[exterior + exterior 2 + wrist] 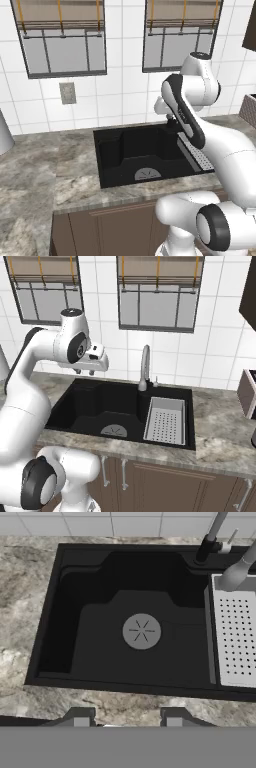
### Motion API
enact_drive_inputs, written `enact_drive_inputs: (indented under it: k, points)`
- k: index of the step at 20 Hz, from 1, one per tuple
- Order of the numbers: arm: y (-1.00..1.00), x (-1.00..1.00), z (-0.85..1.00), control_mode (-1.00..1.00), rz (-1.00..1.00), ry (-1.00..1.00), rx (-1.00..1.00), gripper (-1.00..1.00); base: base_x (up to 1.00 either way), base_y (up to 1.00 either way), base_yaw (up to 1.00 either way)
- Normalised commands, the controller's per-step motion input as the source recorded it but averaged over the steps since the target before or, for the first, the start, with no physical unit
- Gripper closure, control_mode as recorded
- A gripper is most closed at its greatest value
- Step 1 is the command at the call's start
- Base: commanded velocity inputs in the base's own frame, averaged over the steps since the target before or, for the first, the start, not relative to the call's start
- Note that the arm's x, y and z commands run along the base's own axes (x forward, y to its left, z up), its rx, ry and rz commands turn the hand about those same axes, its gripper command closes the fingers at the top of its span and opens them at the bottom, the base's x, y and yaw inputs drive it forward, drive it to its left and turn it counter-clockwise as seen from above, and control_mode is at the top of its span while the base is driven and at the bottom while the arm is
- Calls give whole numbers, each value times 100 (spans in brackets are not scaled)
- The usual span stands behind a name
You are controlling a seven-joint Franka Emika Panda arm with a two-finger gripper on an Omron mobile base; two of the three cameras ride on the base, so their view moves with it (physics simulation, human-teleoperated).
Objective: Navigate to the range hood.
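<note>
We count one black sink (90, 406) set in a marbled counter (220, 441), one round grey drain (141, 631), one perforated grey tray (165, 420), one faucet (144, 367) and two windows (157, 291) along the top of the base views. Our gripper (124, 719) hangs above the sink at mid-left of the right base view; its two tips stand apart at the bottom of the hand view, holding nothing. We cannot tell where the range hood lies relative to the hand, nor its orientation.
</note>
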Motion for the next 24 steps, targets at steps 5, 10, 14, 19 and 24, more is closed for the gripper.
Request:
enact_drive_inputs:
  k: [5, 10, 14, 19, 24]
  points:
    - [-4, -32, -2, -100, -1, 0, 1, -100, 0, 0, 0]
    - [-5, -86, 1, -100, 0, -8, 2, -100, 0, 0, 0]
    - [0, -80, 0, -100, 1, -8, 0, -100, 0, 0, 0]
    - [0, -11, 0, 100, 0, 0, 0, -100, -17, 2, 0]
    - [0, 0, 0, 100, 0, 0, 0, -100, -96, -21, -31]
